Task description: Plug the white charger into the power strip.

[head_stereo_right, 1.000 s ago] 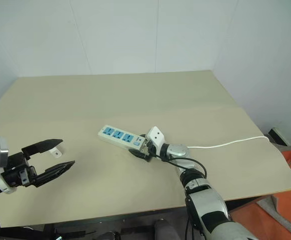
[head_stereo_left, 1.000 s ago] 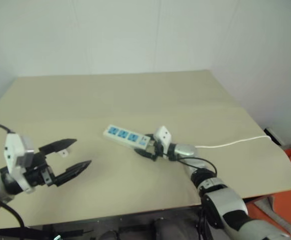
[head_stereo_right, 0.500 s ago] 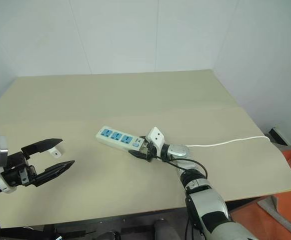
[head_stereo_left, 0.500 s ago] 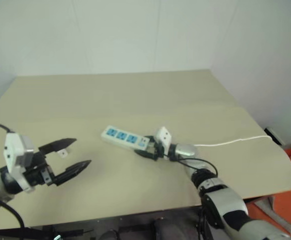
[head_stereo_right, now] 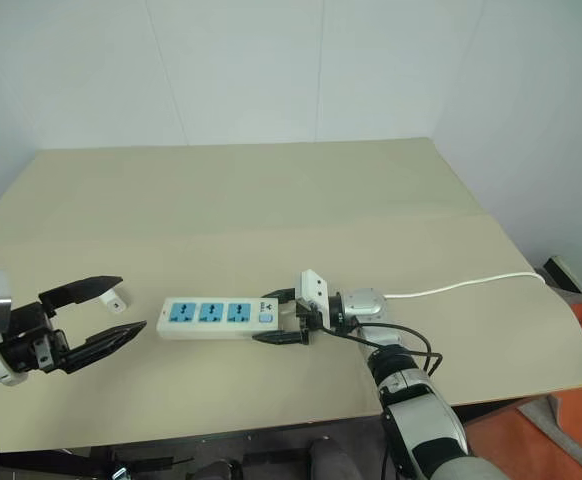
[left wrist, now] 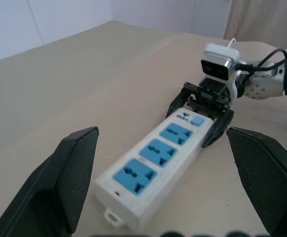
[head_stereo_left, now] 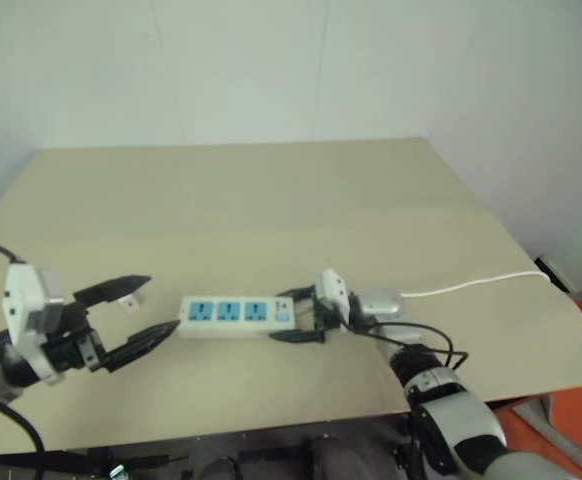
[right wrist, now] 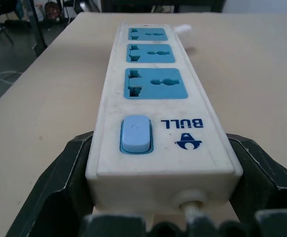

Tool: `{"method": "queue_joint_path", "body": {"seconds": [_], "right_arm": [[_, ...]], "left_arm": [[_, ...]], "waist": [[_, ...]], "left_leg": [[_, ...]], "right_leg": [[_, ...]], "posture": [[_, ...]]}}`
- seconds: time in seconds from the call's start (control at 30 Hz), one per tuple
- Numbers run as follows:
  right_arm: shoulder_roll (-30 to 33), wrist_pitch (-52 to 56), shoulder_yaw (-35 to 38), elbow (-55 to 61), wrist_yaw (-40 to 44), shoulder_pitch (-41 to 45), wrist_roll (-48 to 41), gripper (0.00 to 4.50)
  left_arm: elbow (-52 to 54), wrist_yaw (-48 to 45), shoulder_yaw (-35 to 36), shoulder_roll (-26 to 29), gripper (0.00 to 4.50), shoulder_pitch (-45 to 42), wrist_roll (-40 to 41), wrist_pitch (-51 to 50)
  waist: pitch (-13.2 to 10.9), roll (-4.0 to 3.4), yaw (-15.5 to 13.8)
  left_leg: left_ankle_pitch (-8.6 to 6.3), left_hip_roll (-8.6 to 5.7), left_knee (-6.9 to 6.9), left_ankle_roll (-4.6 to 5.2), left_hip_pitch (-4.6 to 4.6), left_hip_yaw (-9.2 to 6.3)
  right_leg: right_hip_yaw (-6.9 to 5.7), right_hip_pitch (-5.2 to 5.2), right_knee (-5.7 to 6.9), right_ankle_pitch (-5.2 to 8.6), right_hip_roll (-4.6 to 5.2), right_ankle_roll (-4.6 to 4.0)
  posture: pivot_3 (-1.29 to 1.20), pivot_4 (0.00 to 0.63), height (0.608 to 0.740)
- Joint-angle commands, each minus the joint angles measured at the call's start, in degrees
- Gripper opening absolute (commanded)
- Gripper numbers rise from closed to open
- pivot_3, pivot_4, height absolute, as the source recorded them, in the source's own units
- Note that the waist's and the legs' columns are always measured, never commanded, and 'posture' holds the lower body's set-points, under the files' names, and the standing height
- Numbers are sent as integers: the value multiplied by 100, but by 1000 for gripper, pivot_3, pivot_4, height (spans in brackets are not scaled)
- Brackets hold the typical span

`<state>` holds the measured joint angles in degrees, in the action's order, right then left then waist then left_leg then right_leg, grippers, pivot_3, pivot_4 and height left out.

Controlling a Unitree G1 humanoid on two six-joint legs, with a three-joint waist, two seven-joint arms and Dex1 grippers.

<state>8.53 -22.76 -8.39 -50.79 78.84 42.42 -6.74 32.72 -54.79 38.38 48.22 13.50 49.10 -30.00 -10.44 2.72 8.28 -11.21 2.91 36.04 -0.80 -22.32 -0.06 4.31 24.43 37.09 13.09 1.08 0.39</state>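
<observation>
- Leftmost, the left gripper [head_stereo_right: 99, 315] hangs over the near left part of the table [head_stereo_right: 271, 190], fingers spread wide and holding nothing.
- Just past its upper finger, a small white thing lies on the table, likely the white charger [head_stereo_right: 118, 300], though it is too small to be sure; it sits near the strip's free end without touching it.
- Next, the power strip [head_stereo_right: 221, 317] is held level just above the table near the front edge, its long axis running left to right, three blue sockets facing up, free end toward the left gripper, switch end toward the right.
- At that switch end, the right gripper [head_stereo_right: 279, 318] has its two fingers against the strip's sides, one on each side, holding the strip; the cord [head_stereo_right: 461, 287] trails off right over the table edge.
- Risk: the hold is at one end only, so the far end could swing or slide when pushed, and the sockets would then move off line.
- Risk: the taut cord may drag the strip back or twist it.
- Risk: the charger is small and lies flat; the wide left gripper could knock it away or pick it up with prongs badly turned.
</observation>
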Motion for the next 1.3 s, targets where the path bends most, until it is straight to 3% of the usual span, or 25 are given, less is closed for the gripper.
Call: {"method": "queue_joint_path", "body": {"seconds": [0.03,0.33,0.57,0.67,0.77,0.87,1.0,1.13,1.3], "right_arm": [[-14,-292,1,-75,-60,108,27,3408],[42,-486,-107,-453,43,132,226,3408],[-6,-536,-115,-631,-61,174,289,3408],[-34,-520,-111,-667,-76,202,294,3408],[-53,-526,-105,-711,-96,228,314,3408],[-78,-525,-104,-737,-120,243,338,3408],[-110,-516,-86,-740,-171,234,356,3408],[-116,-494,-64,-722,-211,213,363,3408],[-124,-457,-38,-702,-282,206,346,3408]], "left_arm": [[-4,-90,218,141,4500,-3,-49,87],[-641,-563,112,649,4500,-266,-383,184],[-2481,-1554,-512,2039,4500,-997,-1741,1088],[-3581,-2341,-1284,2836,4500,-1555,-2562,2273],[-4551,-3021,-2204,3131,4500,-2717,-2927,3090],[-5602,-3632,-3277,2994,4500,-4262,-3608,4217],[-6879,-3771,-4774,2700,4500,-6036,-4397,5822],[-8143,-3771,-6189,2475,4500,-7396,-5214,7694],[-9482,-3771,-7384,2036,4500,-8617,-5823,9313]], "waist": [[0,0,-4],[0,1,-33],[3,4,-64],[5,9,-85],[6,11,-103],[8,14,-124],[12,19,-154],[13,21,-145],[14,22,-150]], "left_leg": [[0,0,0,0,-1,0],[0,-1,1,0,6,0],[0,-2,-2,0,20,0],[0,-1,-4,0,23,0],[0,-1,-7,0,24,4],[0,0,-7,0,24,6],[1,2,0,1,21,3],[1,6,13,1,12,0],[1,10,24,1,6,0]], "right_leg": [[0,0,0,0,0,0],[-1,-6,1,0,0,0],[-3,-12,1,18,0,-33],[-5,-12,4,25,0,-46],[-7,-13,4,26,4,-48],[-12,-14,7,14,3,-28],[-8,-14,14,0,-9,-3],[9,-12,14,-3,-28,1],[30,-7,17,-6,-43,6]], "posture": [[0,150,740],[0,150,740],[0,150,740],[0,150,740],[0,150,740],[0,150,740],[0,150,740],[0,150,740],[0,150,740]]}}
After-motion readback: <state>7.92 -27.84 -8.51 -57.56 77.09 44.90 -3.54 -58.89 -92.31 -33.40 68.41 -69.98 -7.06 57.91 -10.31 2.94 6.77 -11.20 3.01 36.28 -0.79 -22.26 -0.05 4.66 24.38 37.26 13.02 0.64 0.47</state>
